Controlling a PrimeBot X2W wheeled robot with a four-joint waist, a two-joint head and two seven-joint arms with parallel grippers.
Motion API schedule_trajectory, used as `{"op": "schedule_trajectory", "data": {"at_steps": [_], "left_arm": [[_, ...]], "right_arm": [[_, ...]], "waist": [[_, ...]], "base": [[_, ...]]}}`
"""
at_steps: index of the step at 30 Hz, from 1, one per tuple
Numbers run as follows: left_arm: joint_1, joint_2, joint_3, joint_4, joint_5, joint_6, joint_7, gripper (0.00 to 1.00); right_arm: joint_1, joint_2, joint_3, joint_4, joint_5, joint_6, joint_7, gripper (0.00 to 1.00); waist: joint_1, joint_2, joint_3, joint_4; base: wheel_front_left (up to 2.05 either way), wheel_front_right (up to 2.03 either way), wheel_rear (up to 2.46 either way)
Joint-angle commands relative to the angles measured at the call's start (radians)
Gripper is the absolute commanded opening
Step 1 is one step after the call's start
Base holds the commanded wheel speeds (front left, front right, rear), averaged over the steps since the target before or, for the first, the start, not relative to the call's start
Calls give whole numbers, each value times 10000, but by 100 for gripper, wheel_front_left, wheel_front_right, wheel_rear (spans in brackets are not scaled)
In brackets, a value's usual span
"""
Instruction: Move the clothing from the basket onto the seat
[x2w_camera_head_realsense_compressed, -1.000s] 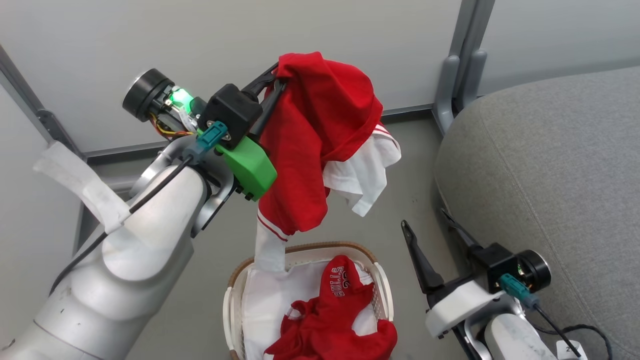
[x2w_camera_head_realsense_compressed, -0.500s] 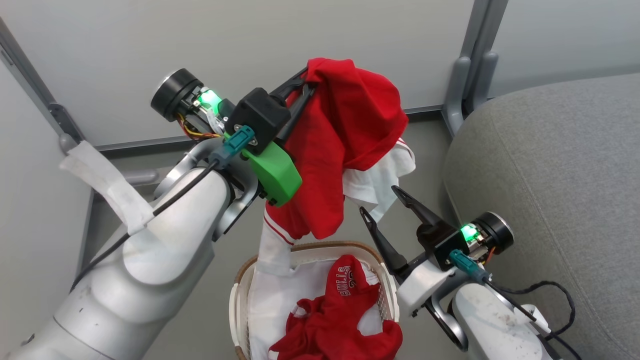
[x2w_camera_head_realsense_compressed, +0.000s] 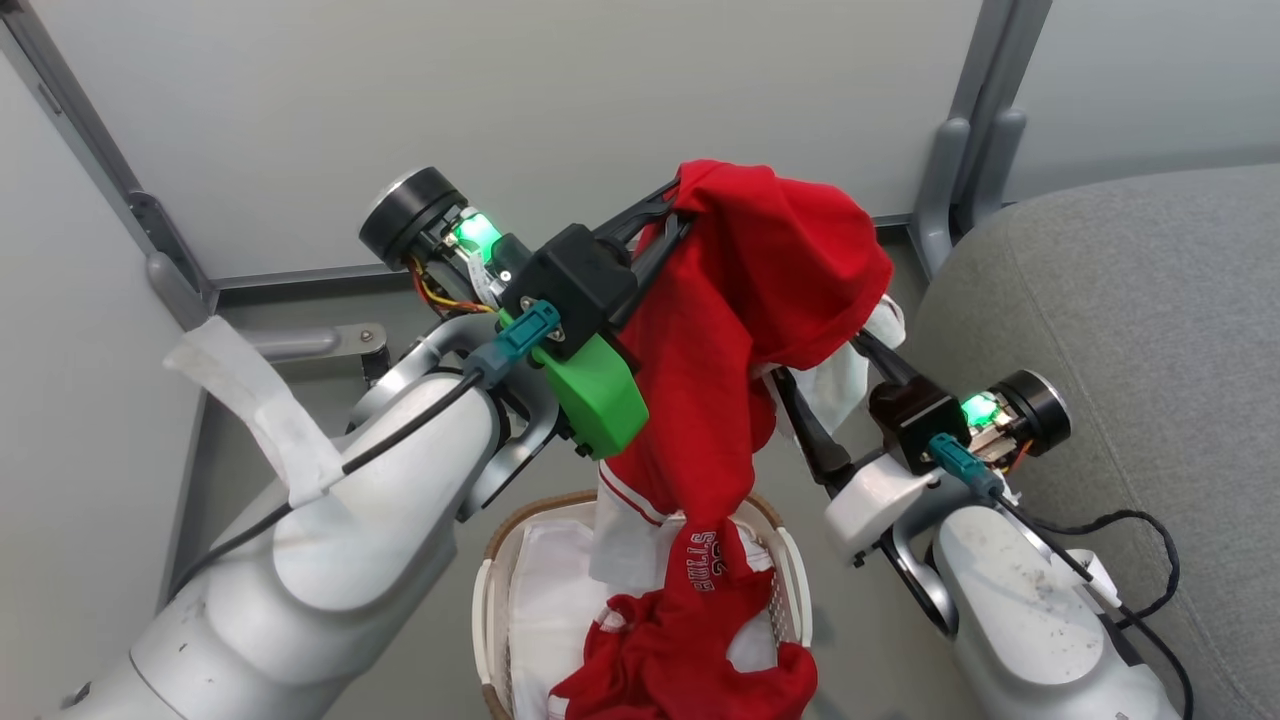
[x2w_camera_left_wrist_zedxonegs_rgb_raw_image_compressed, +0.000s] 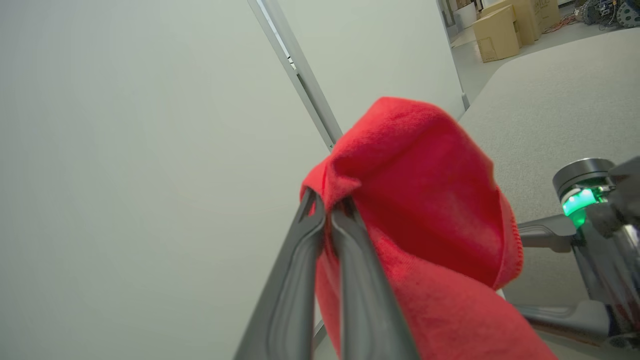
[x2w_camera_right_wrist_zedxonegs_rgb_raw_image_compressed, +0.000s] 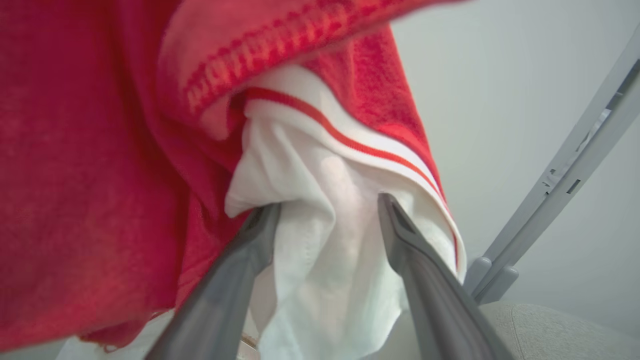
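Left gripper (x2w_camera_head_realsense_compressed: 672, 210): pressed together, pinching a bunched edge of the red garment with white stripe trim (x2w_camera_head_realsense_compressed: 770, 270), raised well above the floor. The garment hangs from this gripper; its lower white end reaches down to the mouth of the basket (x2w_camera_head_realsense_compressed: 490, 600), which stands directly below.

Right gripper (x2w_camera_right_wrist_zedxonegs_rgb_raw_image_compressed: 327, 205): spread wide, just beside the hanging garment on its far side from the left gripper. A white fold of the same garment lies between its fingers; they are not closed on it.

Basket contents: a second red garment printed "BULLS" (x2w_camera_head_realsense_compressed: 700, 640), heaped on a white liner sheet (x2w_camera_head_realsense_compressed: 545, 600), below both grippers.

Seat (x2w_camera_head_realsense_compressed: 1120, 300): light grey, with no clothing on the part in view, just beyond the right gripper's wrist.

Room: pale grey wall panels (x2w_camera_head_realsense_compressed: 600, 100) behind both grippers, joined by grey metal posts (x2w_camera_head_realsense_compressed: 975, 120). Grey floor (x2w_camera_head_realsense_compressed: 860, 650) under the basket. Cardboard boxes (x2w_camera_left_wrist_zedxonegs_rgb_raw_image_compressed: 505, 25) stand in the distance past the seat.
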Motion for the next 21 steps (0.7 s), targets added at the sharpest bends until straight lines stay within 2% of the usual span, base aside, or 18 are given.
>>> {"op": "schedule_trajectory", "data": {"at_steps": [1,6,7,8,9,11,13,14,21], "left_arm": [[153,5,-26,-94,-130,26,10,0],[249,-28,-125,-238,-184,38,18,0],[251,-39,-146,-255,-177,36,18,0],[252,-45,-155,-266,-193,35,17,0],[256,-52,-173,-286,-223,36,15,0],[277,-59,-193,-303,-267,35,4,0],[330,-34,-171,-297,-310,68,-11,0],[367,-3,-139,-268,-340,99,-22,0],[801,377,225,149,-669,437,-236,0]], "right_arm": [[-136,-33,65,188,-46,-6,-46,100],[-549,-35,662,1081,248,-6,-46,100],[-674,-41,798,1294,329,-6,-46,90],[-772,-39,891,1443,385,-6,-46,63],[-893,-38,993,1608,468,-6,-44,44],[-1077,-35,1171,1823,614,-6,-38,33],[-1219,-38,1325,1946,737,-6,-36,16],[-1263,-39,1369,1991,778,-6,-36,0],[-1084,-38,1382,1900,903,-8,-36,0]], "waist": [[1,0,-10,29],[1,0,-40,149],[1,0,-46,185],[1,0,-49,212],[1,0,-50,245],[1,0,-46,298],[1,0,-39,337],[1,0,-38,353],[1,0,-28,241]], "base": [[0,0,0],[0,0,0],[0,0,0],[0,0,0],[0,0,0],[0,0,0],[0,0,0],[0,0,0],[0,0,0]]}}
